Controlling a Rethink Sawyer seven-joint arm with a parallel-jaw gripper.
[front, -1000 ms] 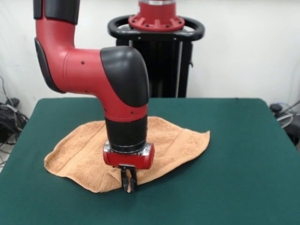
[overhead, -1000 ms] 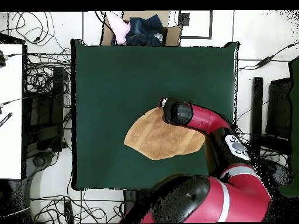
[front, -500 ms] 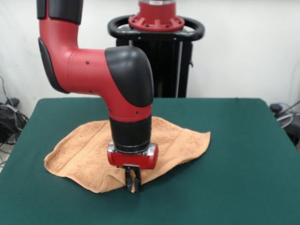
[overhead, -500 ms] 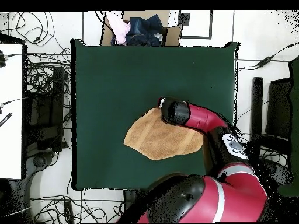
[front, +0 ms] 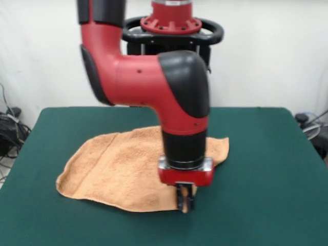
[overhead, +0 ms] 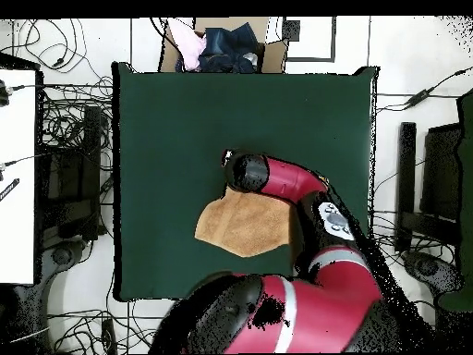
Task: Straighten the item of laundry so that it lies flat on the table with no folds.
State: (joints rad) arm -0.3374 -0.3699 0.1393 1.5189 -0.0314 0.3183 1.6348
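Observation:
The item of laundry (front: 120,164) is a light orange-tan terry towel lying rumpled on the dark green table (front: 261,154), left of centre in the front view. My gripper (front: 185,203) points straight down at the towel's near right edge, shut on a pinch of the cloth at table level. A shallow crease runs across the towel's left part, and its far right corner sticks out behind the arm. In the overhead view the towel (overhead: 238,225) lies below the arm's black wrist (overhead: 246,172), which hides the gripper. The arm covers the towel's right side there.
A cardboard box of clothes (overhead: 218,44) stands beyond the table's top edge (overhead: 240,69) in the overhead view. Cables litter the floor on both sides, and a white desk (overhead: 18,166) stands at the left. The black pedestal (front: 171,56) rises behind the table.
The gripper has slid to the right in the front view, dragging the towel's near edge with it. The near fold has been drawn out and the towel's outline has shifted right.

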